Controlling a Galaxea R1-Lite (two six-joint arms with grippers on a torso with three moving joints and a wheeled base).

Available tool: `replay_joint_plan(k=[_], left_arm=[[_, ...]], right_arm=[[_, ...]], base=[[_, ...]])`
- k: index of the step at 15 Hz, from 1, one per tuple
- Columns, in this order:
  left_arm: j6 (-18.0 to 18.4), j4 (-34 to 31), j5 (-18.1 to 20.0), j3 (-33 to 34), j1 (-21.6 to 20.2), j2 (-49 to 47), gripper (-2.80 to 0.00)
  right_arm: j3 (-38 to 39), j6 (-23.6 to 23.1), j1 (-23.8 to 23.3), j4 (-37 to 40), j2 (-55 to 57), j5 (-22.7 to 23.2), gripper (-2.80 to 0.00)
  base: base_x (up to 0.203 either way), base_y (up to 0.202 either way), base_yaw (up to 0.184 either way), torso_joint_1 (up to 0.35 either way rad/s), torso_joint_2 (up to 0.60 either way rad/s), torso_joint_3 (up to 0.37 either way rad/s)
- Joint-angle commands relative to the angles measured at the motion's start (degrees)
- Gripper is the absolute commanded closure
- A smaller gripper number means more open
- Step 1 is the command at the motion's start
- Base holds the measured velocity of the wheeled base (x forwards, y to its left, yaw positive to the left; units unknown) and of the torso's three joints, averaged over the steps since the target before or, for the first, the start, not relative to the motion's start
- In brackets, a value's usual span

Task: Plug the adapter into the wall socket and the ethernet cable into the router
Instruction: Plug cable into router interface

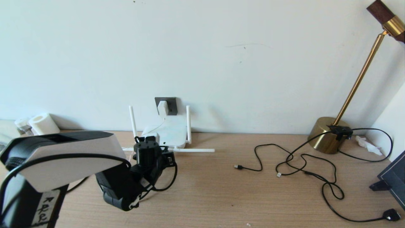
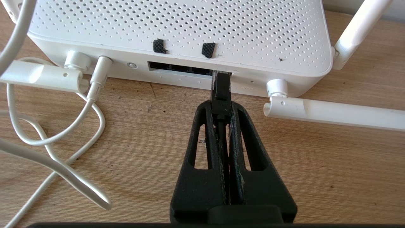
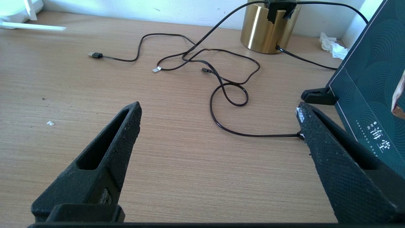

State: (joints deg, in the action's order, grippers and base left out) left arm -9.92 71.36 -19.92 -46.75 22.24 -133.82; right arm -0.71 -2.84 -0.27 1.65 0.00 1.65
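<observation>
The white router (image 1: 167, 133) lies against the wall, two antennas upright and two flat on the table. Above it the white adapter (image 1: 162, 108) sits in the dark grey wall socket (image 1: 171, 104); its thin white cord (image 2: 95, 80) runs into the router's edge. My left gripper (image 2: 221, 106) is shut on the black connector of the ethernet cable (image 2: 221, 91). The connector's tip is at the right end of the dark port row (image 2: 177, 67) on the router (image 2: 177, 28). My right gripper (image 3: 218, 109) hangs open over bare table, holding nothing, and does not show in the head view.
Thin black cables (image 1: 303, 167) with small plugs sprawl over the right half of the table, ending at a black plug (image 1: 391, 215). A brass lamp (image 1: 327, 134), a crumpled tissue (image 1: 367, 145) and a dark green box (image 3: 370, 82) stand at the right. A paper roll (image 1: 42, 124) sits far left.
</observation>
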Motion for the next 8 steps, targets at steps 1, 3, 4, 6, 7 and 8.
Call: replay_joint_plan(k=[1, 3, 4, 6, 7, 8], left_arm=[[-0.54, 0.36, -0.12, -0.14, 0.00, 0.05, 0.00], [-0.63, 0.36, -0.03, -0.18, -0.09, -0.13, 0.00], [-0.63, 0.36, -0.02, -0.19, -0.09, -0.13, 0.00], [-0.63, 0.36, 0.24, -0.54, -0.35, -0.21, 0.00], [-0.63, 0.29, 0.61, -0.62, -0.75, -0.22, 0.00], [-0.63, 0.27, 1.27, -0.62, -1.27, -0.22, 0.00]], right_arm=[[0.00, -0.06, 0.00, 0.02, 0.09, 0.02, -2.80], [0.00, -0.06, 0.00, 0.02, 0.09, 0.02, -2.80], [0.00, -0.06, 0.00, 0.02, 0.09, 0.02, -2.80], [0.00, -0.06, 0.00, -0.05, 0.09, 0.02, -2.80], [0.00, -0.06, 0.00, 0.02, 0.09, 0.02, -2.80], [0.00, -0.06, 0.00, 0.02, 0.09, 0.02, -2.80]], base=[[0.000, 0.000, 0.000, 0.000, 0.00, 0.000], [0.000, 0.000, 0.000, 0.000, 0.00, 0.000], [0.000, 0.000, 0.000, 0.000, 0.00, 0.000], [0.000, 0.000, 0.000, 0.000, 0.00, 0.000], [0.000, 0.000, 0.000, 0.000, 0.00, 0.000], [0.000, 0.000, 0.000, 0.000, 0.00, 0.000]])
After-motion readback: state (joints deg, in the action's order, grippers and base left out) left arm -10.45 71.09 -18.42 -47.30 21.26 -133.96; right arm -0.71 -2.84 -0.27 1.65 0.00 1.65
